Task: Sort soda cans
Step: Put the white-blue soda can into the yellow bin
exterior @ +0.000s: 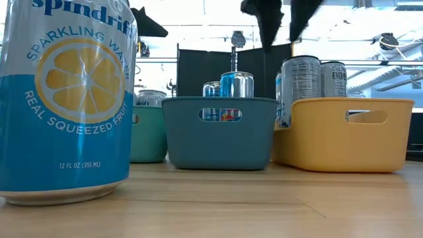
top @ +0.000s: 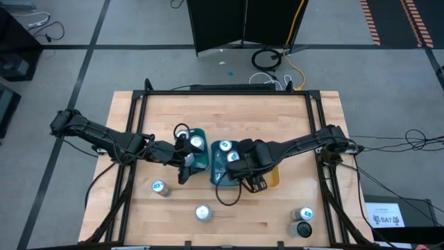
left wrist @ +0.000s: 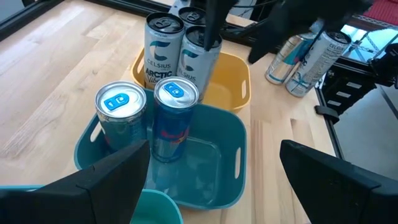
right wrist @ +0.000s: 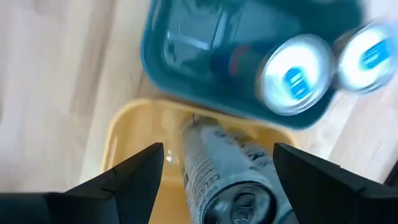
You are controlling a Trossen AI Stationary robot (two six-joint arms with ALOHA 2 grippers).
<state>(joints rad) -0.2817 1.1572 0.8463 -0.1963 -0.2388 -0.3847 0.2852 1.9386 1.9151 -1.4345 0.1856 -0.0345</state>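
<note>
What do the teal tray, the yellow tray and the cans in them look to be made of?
Teal tray: apparently moulded plastic, matte-smooth, with rounded rim and cut-out handle. Yellow tray: seemingly the same plastic, slightly glossy. Red Bull cans: thin metal, probably aluminium, with shiny printed walls, bright lids and blue tabs. Celsius cans: likewise metal, silver-printed.

Two slim black jointed arms, left arm (top: 104, 137), right arm (top: 298, 144), black wedge-shaped pincer fingers (left wrist: 112, 177)
</note>
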